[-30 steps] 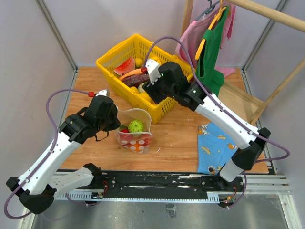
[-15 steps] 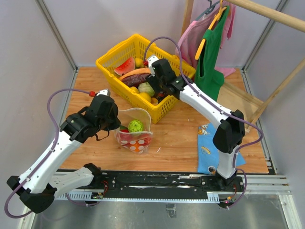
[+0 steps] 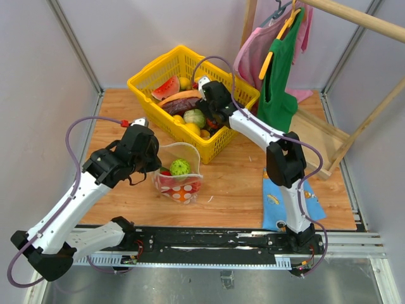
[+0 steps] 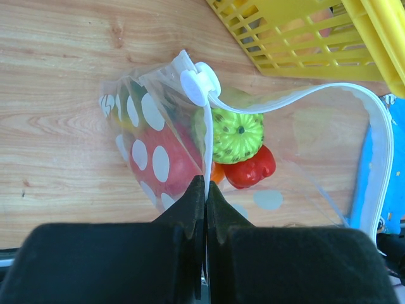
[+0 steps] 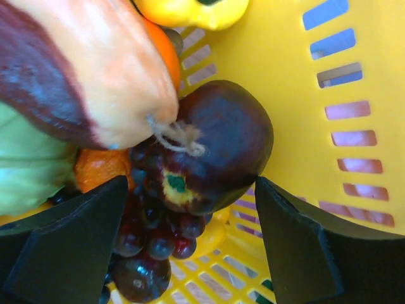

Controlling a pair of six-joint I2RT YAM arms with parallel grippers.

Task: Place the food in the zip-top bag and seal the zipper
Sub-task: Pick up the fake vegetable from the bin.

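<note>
The zip-top bag [image 3: 179,178] stands open on the wooden table, with its white-dotted wall [image 4: 152,149] toward me. My left gripper [image 4: 205,188] is shut on its rim, pinching the zipper [image 4: 297,96] strip just below the white slider [image 4: 199,85]. Inside lie a green bumpy fruit [image 4: 237,134] and a red pepper [image 4: 251,168]. My right gripper [image 5: 192,183] is open, low inside the yellow basket [image 3: 147,75]. Between its spread fingers sit a dark purple plum [image 5: 221,139] and a bunch of grapes [image 5: 149,244]. Neither finger touches them.
The basket also holds a watermelon slice [image 3: 166,87], a long purple-orange vegetable [image 3: 179,101], a green cabbage [image 3: 195,118] and yellow fruit [image 3: 192,128]. A blue patterned cloth [image 3: 288,190] lies at front right. Green and pink clothes [image 3: 278,69] hang on a wooden rack [image 3: 354,19].
My right arm has stretched further into the basket and its jaws have spread wider. My left gripper and the bag have stayed where they were.
</note>
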